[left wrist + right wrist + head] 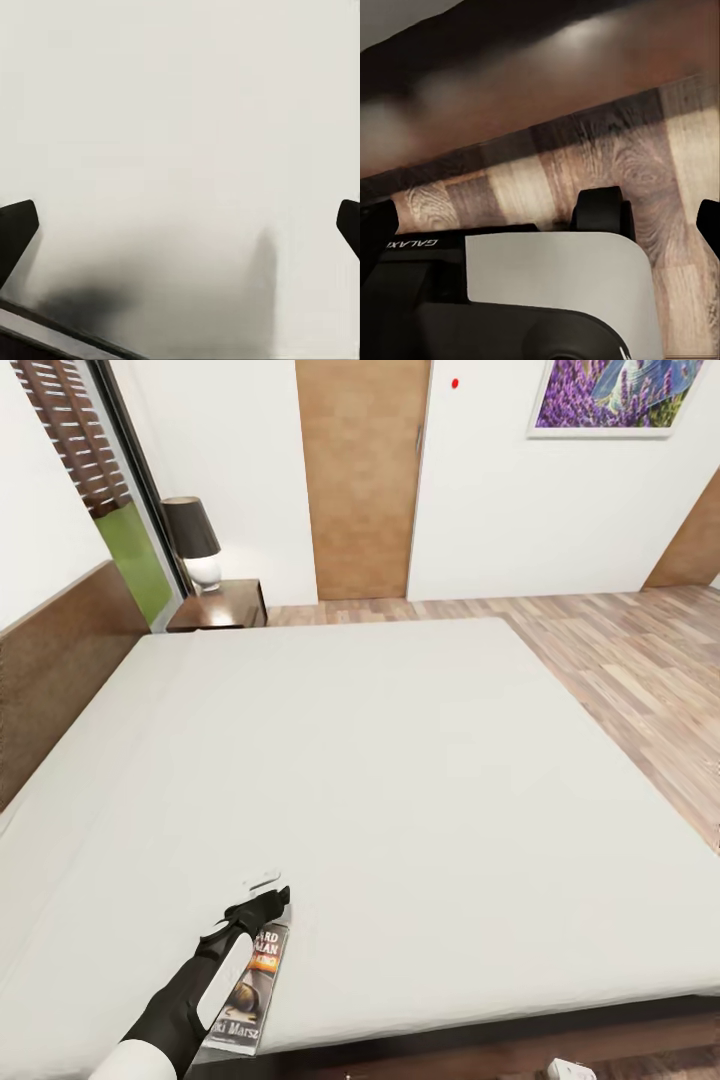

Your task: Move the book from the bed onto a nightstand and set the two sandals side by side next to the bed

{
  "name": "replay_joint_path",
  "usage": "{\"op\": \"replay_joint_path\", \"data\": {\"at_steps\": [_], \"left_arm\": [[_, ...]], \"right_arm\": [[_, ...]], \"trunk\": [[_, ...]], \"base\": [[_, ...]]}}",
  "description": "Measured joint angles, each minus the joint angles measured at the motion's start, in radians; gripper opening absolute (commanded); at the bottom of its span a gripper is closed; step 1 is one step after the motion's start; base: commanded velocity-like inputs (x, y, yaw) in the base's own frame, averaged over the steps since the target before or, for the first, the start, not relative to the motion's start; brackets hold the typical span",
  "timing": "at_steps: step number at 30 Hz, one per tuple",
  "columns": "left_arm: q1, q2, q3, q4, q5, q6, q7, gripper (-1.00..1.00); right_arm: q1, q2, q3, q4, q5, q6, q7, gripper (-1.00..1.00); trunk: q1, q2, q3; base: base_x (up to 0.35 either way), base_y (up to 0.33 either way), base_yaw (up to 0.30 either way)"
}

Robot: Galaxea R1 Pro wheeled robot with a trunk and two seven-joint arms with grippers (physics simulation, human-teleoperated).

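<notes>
Reaching for book (250, 990) | lies at bed (400, 760) near edge, under my left claw (268, 905) | fingers spread wide | advice: lower squarely, pinch spine | nightstand (220, 607) far side.

The bed (400, 780) took up most of the head view, its headboard (55, 660) along the left side. The book (250, 990) lay flat on the mattress at the near left, close to the near edge. The left gripper (272, 901) was over the far end of the book, its arm reaching in from the near left. The nightstand (222, 606) stood beyond the bed's far left corner, against the far wall, a lamp (195, 540) on top of it. A door (362, 480) was right of the nightstand; a picture (620, 395) hung on the wall further right. Floor (640, 660) ran along the bed's right side
</notes>
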Motion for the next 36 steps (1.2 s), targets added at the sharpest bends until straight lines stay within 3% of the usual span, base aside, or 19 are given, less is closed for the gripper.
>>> {"op": "replay_joint_path", "data": {"at_steps": [36], "left_arm": [[0.000, 0.001, 0.002, 0.003, 0.003, -0.002, -0.001, 1.00]], "right_arm": [[0.000, 0.000, 0.000, 0.000, 0.000, 0.000, 0.000, 1.00]], "trunk": [[0.000, 0.000, 0.000]], "base": [[-0.048, 0.000, 0.000]]}}
